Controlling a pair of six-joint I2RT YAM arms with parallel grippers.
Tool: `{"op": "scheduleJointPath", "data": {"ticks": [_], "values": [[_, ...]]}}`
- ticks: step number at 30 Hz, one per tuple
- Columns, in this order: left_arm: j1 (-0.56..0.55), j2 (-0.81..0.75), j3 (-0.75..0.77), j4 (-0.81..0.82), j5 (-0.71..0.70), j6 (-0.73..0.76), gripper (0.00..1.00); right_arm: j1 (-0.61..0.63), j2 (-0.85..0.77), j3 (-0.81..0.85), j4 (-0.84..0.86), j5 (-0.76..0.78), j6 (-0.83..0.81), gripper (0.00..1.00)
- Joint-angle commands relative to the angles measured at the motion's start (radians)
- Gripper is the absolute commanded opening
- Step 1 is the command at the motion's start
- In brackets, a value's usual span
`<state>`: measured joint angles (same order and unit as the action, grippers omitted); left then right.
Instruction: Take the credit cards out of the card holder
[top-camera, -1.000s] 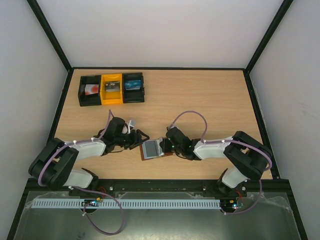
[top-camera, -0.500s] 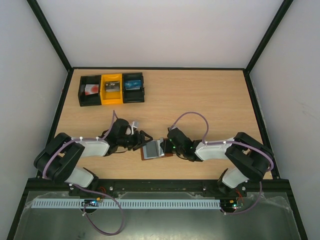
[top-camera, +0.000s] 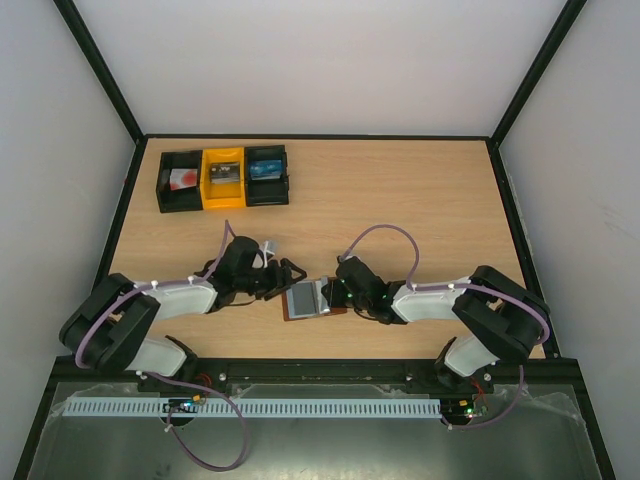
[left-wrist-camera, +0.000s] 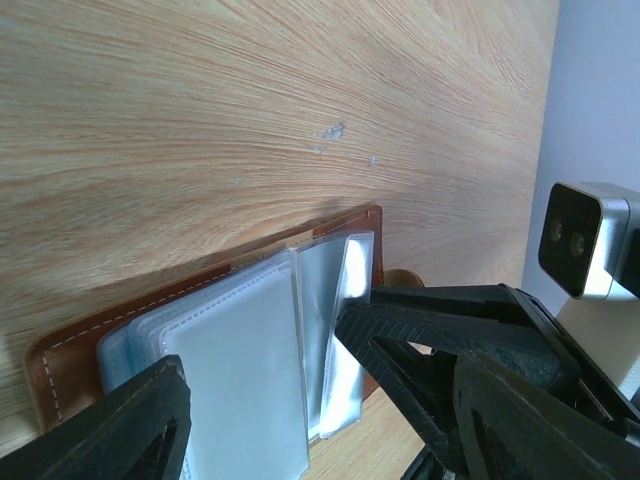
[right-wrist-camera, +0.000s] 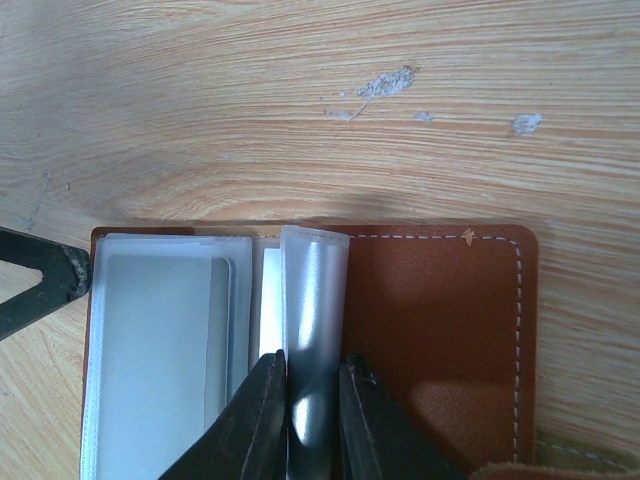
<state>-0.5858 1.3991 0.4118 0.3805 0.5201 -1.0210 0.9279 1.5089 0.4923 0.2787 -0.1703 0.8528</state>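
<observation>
The card holder (top-camera: 309, 299) lies open on the table, brown leather with clear plastic sleeves (left-wrist-camera: 250, 350). My right gripper (right-wrist-camera: 305, 365) is shut on one upright sleeve (right-wrist-camera: 312, 300) near the fold, with the bare leather flap (right-wrist-camera: 440, 330) to its right. My left gripper (left-wrist-camera: 258, 350) is open at the holder's left edge, and its fingers (left-wrist-camera: 420, 330) straddle the flat sleeves. In the top view the left gripper (top-camera: 283, 276) and the right gripper (top-camera: 331, 293) face each other across the holder. A pale rounded corner (right-wrist-camera: 228, 268) shows inside the flat sleeve. I cannot make out the credit cards.
Three small bins, black (top-camera: 166, 195), yellow (top-camera: 222, 197) and black (top-camera: 284, 187), stand in a row at the far left of the table, each with something inside. Black frame rails border the tabletop. The right wrist camera (left-wrist-camera: 590, 240) shows beyond the holder.
My left gripper has moved right up to the holder's left edge and opened wider. The right gripper has kept its hold on the sleeve.
</observation>
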Motion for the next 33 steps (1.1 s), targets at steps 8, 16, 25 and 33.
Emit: {"op": "scheduleJointPath", "data": {"ticks": [8,16,25,33], "values": [[-0.013,0.028,0.014,-0.002,-0.016,0.017,0.74,0.003,-0.015,-0.021,-0.007,0.021,0.009,0.15],[-0.015,0.074,0.012,0.035,0.0,0.015,0.74,0.003,-0.01,-0.02,-0.005,0.02,0.011,0.15],[-0.022,0.084,0.017,0.065,0.021,-0.005,0.75,0.003,-0.007,-0.021,-0.004,0.021,0.01,0.15],[-0.037,0.032,0.031,0.034,0.016,-0.014,0.75,0.003,0.0,-0.023,0.002,0.017,0.011,0.15]]}}
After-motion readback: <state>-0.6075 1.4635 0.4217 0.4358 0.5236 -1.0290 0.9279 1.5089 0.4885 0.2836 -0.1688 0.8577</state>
